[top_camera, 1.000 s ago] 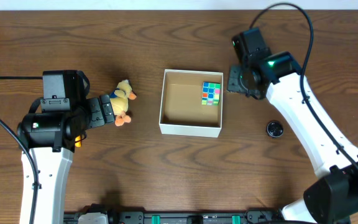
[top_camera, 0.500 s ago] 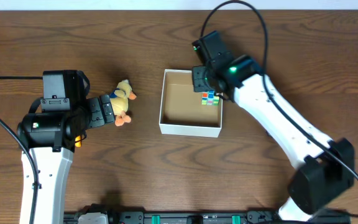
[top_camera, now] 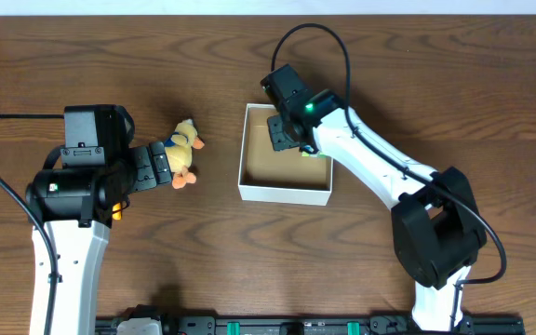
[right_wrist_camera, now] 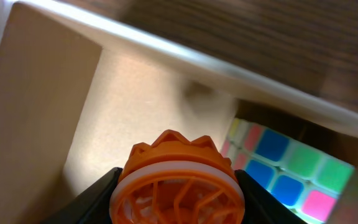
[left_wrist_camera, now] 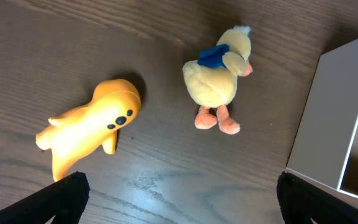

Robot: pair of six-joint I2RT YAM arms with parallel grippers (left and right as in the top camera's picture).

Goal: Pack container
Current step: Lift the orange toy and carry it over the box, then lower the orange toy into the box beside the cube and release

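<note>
The container [top_camera: 285, 193] is a square white box with a brown floor at mid-table; it also shows in the right wrist view [right_wrist_camera: 135, 93] and its outer wall in the left wrist view [left_wrist_camera: 328, 124]. My right gripper [top_camera: 282, 132] hovers over its far part, shut [right_wrist_camera: 176, 202] on an orange round toy with a white ring [right_wrist_camera: 173, 162]. A colourful puzzle cube [right_wrist_camera: 284, 168] lies in the container's far right corner, mostly hidden under the arm in the overhead view [top_camera: 316, 154]. My left gripper [left_wrist_camera: 179, 199] is open and empty, just short of a yellow duck plush [left_wrist_camera: 219, 78].
The duck plush [top_camera: 184, 149] lies left of the container. A yellow-orange soft toy [left_wrist_camera: 92, 127] lies beside it on the wood table, mostly hidden under my left arm in the overhead view [top_camera: 116, 214].
My right arm has swung left from beyond the container's right side to above its inside. The left arm, duck and container have not moved.
</note>
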